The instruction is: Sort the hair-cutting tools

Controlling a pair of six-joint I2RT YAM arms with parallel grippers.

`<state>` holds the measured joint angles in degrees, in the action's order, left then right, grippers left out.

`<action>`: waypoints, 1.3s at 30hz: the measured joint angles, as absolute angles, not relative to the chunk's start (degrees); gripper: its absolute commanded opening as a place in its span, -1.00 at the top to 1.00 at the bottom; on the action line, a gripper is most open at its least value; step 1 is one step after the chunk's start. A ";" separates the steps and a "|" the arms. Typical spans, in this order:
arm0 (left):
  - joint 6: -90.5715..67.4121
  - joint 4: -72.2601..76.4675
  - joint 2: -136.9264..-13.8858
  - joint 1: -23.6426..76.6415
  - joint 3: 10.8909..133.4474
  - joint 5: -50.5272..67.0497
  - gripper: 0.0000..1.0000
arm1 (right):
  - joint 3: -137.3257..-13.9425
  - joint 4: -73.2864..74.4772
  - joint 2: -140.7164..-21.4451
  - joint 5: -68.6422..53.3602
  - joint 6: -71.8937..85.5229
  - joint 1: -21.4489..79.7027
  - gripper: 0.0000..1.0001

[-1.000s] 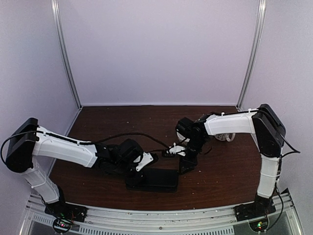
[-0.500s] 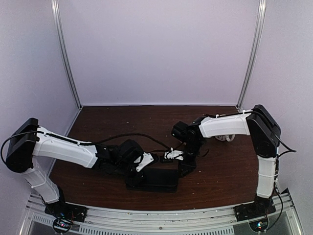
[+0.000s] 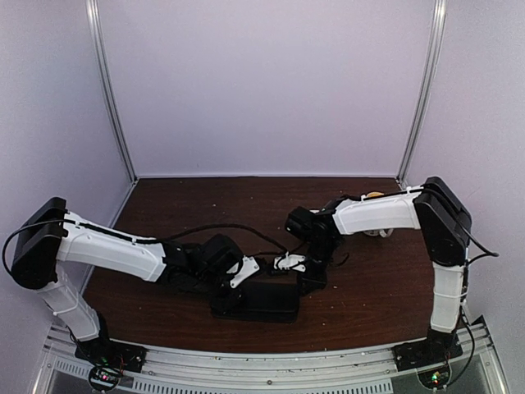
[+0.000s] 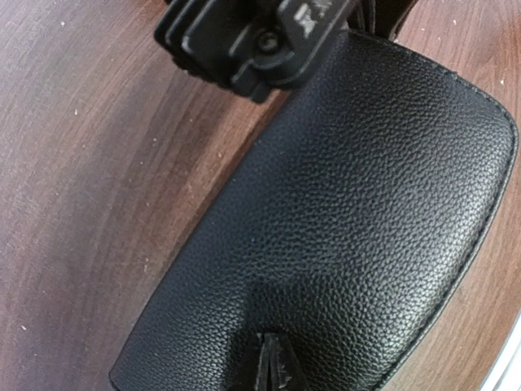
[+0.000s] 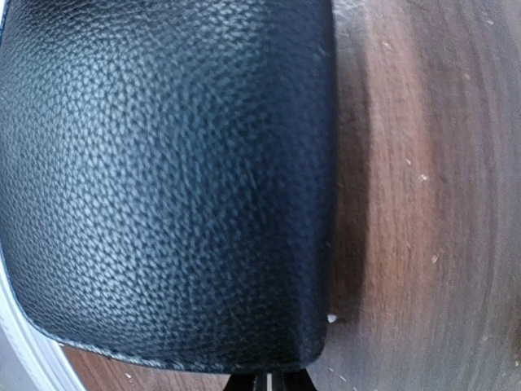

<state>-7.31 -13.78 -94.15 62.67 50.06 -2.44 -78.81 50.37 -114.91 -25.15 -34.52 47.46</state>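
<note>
**Tools out of sight; both closed grippers meet at the black case**

The scissors and the small black sticks do not show in any view, so I cannot say where they lie. My guess is that they are inside the case (image 3: 262,304), which lies flat and closed on the table (image 3: 205,205).

Seen from above, the long axis of the case runs across, from one gripper to the other. The left gripper (image 3: 244,272) is over its left part and the right gripper (image 3: 306,281) is at its far right corner, so both arms are equally near.

In the left wrist view the case (image 4: 350,228) stretches away straight ahead of the jaws. The fingertips (image 4: 269,366) are pressed together over its top face.

In the right wrist view the case (image 5: 163,163) fills the space ahead and to the left of the jaws. Bare wood lies to their right, and these fingertips (image 5: 269,381) are also together, at the corner.

Whether either pair nips a flap or a zipper tab, I cannot tell. I judge that the next move depends on finding which edge of the case opens.
</note>
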 measured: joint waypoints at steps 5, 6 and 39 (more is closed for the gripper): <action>-5.96 -16.34 -94.43 65.04 51.99 -9.54 0.18 | -75.00 47.68 -111.18 -22.46 -35.35 47.53 0.99; -5.41 -16.62 -94.50 66.06 52.40 -12.08 0.16 | -74.63 47.68 -110.48 -22.04 -35.81 47.53 0.99; 7.57 -20.23 -108.07 82.67 71.44 -16.58 0.40 | -74.00 51.20 -108.33 -20.51 -42.15 47.77 0.99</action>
